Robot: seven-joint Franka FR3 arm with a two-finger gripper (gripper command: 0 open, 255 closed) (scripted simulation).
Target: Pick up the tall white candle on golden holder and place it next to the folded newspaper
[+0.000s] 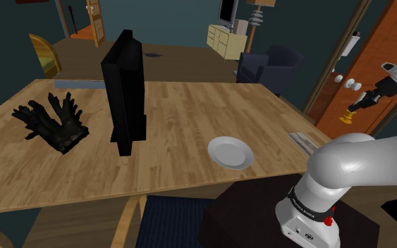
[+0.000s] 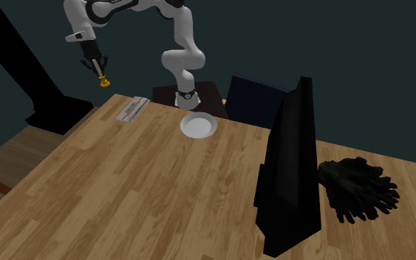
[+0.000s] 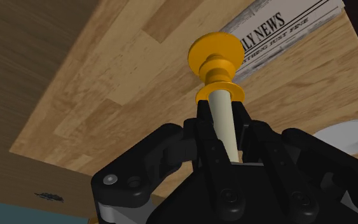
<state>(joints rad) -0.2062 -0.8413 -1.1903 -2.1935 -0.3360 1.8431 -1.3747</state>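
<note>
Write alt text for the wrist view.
The black tool clasps a pale candle on a golden holder, held over a wooden table. A folded newspaper lies beyond the holder's base, and a white plate edges in beside the tool.

The black two-finger gripper (image 3: pixel 224 127) clasps a slim cream candle (image 3: pixel 223 109); its round golden holder (image 3: pixel 215 58) juts ahead, with a folded printed newspaper (image 3: pixel 287 25) just beyond.

Shoulder view looks over the table (image 1: pixel 190 120) from beside the stand (image 1: pixel 246 211); second exterior view faces the arm (image 2: pixel 180 37) across it, sharing the plate (image 1: pixel 230 152). Wrist view peers closely down the tool (image 3: pixel 223 114).
</note>
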